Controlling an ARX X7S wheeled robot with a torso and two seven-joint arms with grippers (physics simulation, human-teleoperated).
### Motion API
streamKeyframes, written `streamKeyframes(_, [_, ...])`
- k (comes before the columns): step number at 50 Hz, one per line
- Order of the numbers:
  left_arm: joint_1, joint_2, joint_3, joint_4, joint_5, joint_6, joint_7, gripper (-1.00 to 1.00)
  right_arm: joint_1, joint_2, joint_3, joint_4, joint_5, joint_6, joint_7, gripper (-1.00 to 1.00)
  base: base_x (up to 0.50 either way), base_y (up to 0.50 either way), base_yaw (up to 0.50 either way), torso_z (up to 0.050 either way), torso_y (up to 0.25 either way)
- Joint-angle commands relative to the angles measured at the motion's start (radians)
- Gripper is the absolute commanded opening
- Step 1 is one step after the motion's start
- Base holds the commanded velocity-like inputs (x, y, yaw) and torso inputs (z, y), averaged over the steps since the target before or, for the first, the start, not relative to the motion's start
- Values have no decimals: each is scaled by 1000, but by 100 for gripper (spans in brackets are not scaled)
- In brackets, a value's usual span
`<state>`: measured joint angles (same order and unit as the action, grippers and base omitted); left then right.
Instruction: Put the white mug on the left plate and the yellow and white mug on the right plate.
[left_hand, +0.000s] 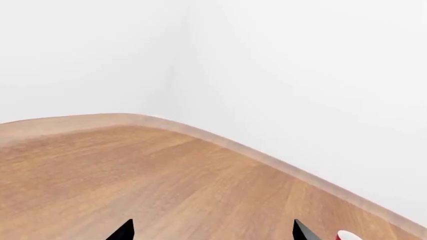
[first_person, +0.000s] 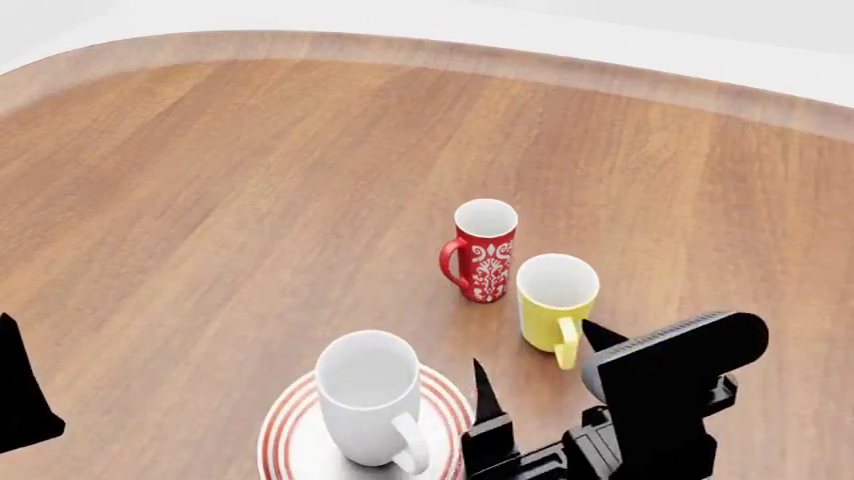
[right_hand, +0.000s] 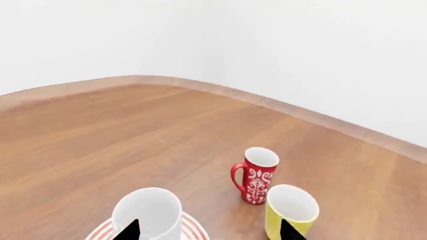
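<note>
Your white mug (first_person: 370, 397) stands upright on the left plate (first_person: 287, 432). The yellow and white mug (first_person: 555, 300) sits on the bench (first_person: 240, 180), at four o'clock from the red floral mug (first_person: 483, 250). No readable writing anywhere. Your right hand (first_person: 534, 365) is spread; so is the left hand (left_hand: 212, 231).

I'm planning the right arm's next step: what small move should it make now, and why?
Probably ease the right gripper toward the yellow and white mug. The white mug already stands on a plate, the yellow one stands on bare table, and the fingers look open and empty.
</note>
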<state>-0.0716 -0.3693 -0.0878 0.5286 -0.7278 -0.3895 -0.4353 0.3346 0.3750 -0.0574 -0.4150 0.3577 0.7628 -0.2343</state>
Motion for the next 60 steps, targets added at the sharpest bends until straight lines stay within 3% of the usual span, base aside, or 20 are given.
streamKeyframes(1, [-1,-3,-1,-5,-3,7,2,100,100,-52,-12,160,-63,-113,37,100,0,0,0,0,0])
streamKeyframes(14, [9,-5,-2,10,-11,8,-7,100,288,-120,-51,490,-114,-96,86,100,0,0,0,0,0])
streamKeyframes(37, [15,-9,3,23,-19,9,-19,100,500,-194,-74,1042,-156,-299,83,100,0,0,0,0,0])
streamKeyframes(60, [13,-14,10,11,-8,25,-15,100,516,-199,-60,1092,-119,-349,47,100,0,0,0,0,0])
